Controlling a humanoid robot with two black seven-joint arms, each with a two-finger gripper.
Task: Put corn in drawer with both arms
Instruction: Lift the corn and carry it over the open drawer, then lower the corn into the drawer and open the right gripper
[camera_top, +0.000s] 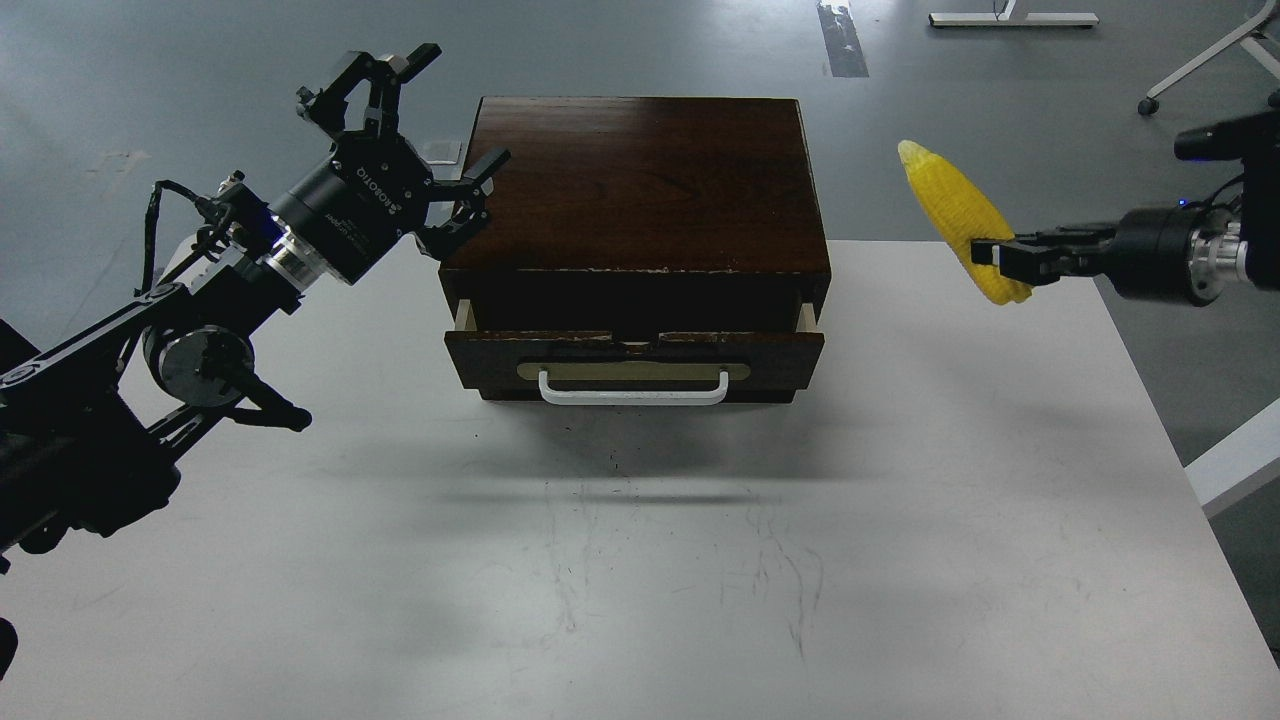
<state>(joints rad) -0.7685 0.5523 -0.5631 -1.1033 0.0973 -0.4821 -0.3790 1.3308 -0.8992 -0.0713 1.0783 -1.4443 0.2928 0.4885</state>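
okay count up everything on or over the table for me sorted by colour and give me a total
Yellow: 1, the corn, held in the right gripper
Dark brown: 1, the wooden box with its drawer partly open
Black: 2, the right gripper and the left gripper, open beside the box
Total: 4

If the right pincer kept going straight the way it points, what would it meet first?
Probably the box: the right pincer, holding the corn, points left toward its right side. Depth and height are unclear.
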